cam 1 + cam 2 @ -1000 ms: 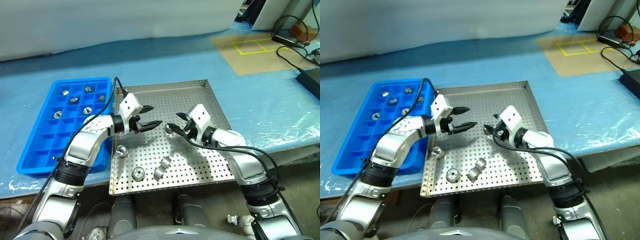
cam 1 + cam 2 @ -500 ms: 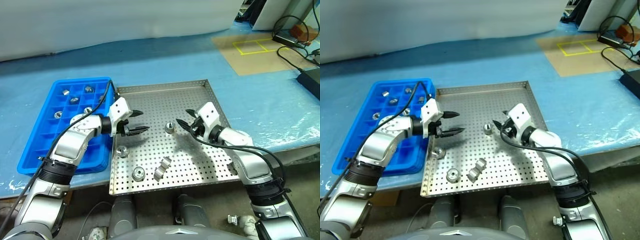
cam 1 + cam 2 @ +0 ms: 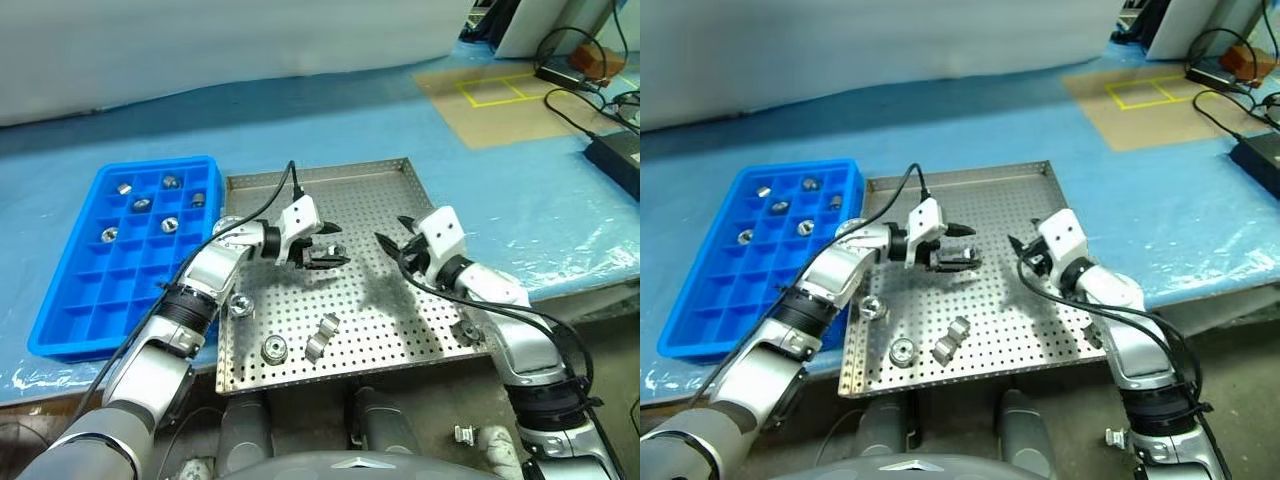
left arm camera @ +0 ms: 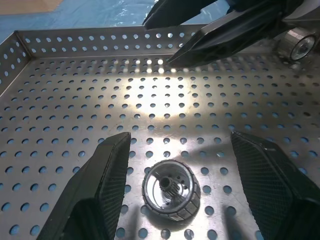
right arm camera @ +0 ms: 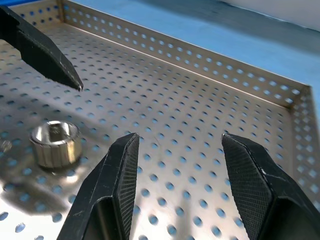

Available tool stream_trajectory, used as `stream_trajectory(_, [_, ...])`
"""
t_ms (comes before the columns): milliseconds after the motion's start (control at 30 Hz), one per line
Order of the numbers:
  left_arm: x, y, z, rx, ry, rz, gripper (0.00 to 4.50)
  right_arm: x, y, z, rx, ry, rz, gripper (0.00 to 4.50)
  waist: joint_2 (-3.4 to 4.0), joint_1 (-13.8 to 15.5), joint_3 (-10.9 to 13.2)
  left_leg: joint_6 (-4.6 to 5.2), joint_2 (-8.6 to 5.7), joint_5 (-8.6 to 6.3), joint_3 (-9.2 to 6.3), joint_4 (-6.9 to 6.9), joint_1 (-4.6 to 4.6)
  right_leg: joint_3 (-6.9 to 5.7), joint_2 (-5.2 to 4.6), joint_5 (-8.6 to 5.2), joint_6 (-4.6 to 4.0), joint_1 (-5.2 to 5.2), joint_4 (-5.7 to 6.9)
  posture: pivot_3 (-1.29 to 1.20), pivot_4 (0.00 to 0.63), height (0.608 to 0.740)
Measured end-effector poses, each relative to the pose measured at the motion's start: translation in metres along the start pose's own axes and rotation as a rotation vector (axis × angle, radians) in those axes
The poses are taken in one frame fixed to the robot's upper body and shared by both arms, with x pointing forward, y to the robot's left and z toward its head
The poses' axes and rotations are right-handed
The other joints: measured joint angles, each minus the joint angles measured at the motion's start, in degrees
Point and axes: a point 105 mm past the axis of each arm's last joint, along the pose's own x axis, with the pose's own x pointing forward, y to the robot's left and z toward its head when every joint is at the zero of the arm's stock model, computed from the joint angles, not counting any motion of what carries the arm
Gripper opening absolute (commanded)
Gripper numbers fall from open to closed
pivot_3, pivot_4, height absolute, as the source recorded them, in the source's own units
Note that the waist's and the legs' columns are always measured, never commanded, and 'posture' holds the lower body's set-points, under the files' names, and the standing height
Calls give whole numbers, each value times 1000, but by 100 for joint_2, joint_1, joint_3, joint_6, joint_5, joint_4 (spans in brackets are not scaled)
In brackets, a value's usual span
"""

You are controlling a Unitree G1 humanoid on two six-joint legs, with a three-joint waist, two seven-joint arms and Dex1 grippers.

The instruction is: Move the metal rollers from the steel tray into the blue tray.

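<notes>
At the centre of the head view, our left gripper (image 3: 328, 253) hovers over the steel tray (image 3: 400, 175), fingers spread and empty. In the left wrist view one roller (image 4: 171, 189) sits on the perforated floor between the two fingers (image 4: 100, 190). Our right gripper (image 3: 393, 246), just right of centre, is also spread and empty. Four more rollers (image 3: 320, 336) lie in the lower left of the steel tray. The blue tray (image 3: 70, 305), at left, already holds several. We judge the best move is lowering straight down, centred, before closing.
</notes>
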Motion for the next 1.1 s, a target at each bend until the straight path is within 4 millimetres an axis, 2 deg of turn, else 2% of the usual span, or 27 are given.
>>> stream_trajectory(133, [6,4,-5,9,13,14,3360,-5,0,-1,-7,8,-29,2714,0,-122,0,5,-1,-3,2,5,0,3,0,-7,-11,2,-3,-464,150,740])
stream_trajectory(300, [12,3,-6,2,18,-7,3360,-9,1,-4,-3,19,-45,2714,0,-137,0,26,-2,-14,9,8,12,12,-2,-11,-19,14,-7,-478,150,740])
stream_trajectory(700, [8,3,-40,-26,150,-8,3360,-11,-1,-4,-6,34,-60,2714,0,-147,0,34,-1,-17,12,6,15,13,-2,-11,-19,20,-17,-476,150,740])
stream_trajectory(867, [13,1,-43,-36,156,-7,3360,-10,-1,-4,-13,35,-65,2714,0,-147,0,35,-2,-18,12,6,16,13,-3,-11,-19,21,-18,-474,150,740])
stream_trajectory(967, [14,-1,-43,-41,152,-15,2805,-10,-2,-3,-16,35,-67,2714,0,-149,0,35,-1,-18,13,5,21,13,-2,-11,-19,24,-18,-478,150,740])
stream_trajectory(1067, [10,-5,-43,-57,129,-33,1812,-11,-3,-3,-19,37,-70,2714,0,-155,0,36,0,-18,15,4,20,14,-2,-11,-19,23,-20,-473,150,740])
stream_trajectory(1100, [10,-2,-43,-58,133,-11,1812,-11,-3,-3,-20,37,-70,2714,0,-158,0,36,0,-18,15,4,20,14,-2,-11,-19,24,-20,-473,150,740])
